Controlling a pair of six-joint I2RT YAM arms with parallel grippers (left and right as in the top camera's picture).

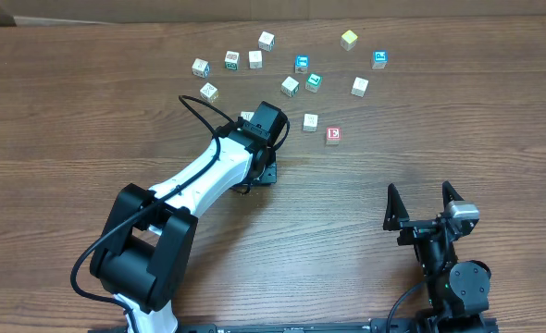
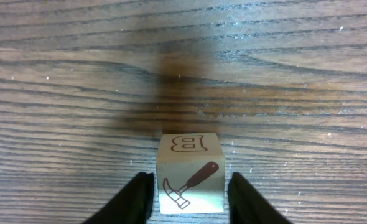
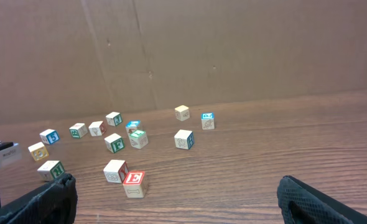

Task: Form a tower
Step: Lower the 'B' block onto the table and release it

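Left wrist view puts the B cube (image 2: 190,180) squarely between the left jaws (image 2: 190,198), hammer face up and B face on one side; the jaws stand narrowly open, a thin sliver of gap at each side face, so they bracket the cube without pinching it, as far as this view shows; it seems to rest on the surface (image 2: 59,93) under its own weight, centred so that a small closing would catch both faces evenly. Ahead of these jaws lies bare wood grain with no other cube in sight; that leaves free room to lift straight up.

Overhead, no tower stands yet; a single cube is beyond the left jaws and off to their right, well apart from them; it shows a teal-green top face, and from the right wrist view it looks no taller than its neighbours, so I judge the stacking not yet begun. Loose cubes (image 1: 255,59) lie scattered around it, a blue-topped cube (image 1: 302,64) just beside it and a red E cube (image 1: 333,135) nearer the right jaws; an approach from above looks safer than one from the side.

Right jaws (image 1: 423,199) gape fully and hold nothing, sitting toward the surface's near edge, well apart from every cube; a cardboard wall (image 3: 233,50) closes off the far edge behind the scatter, so a nudged cube would likely stop there.
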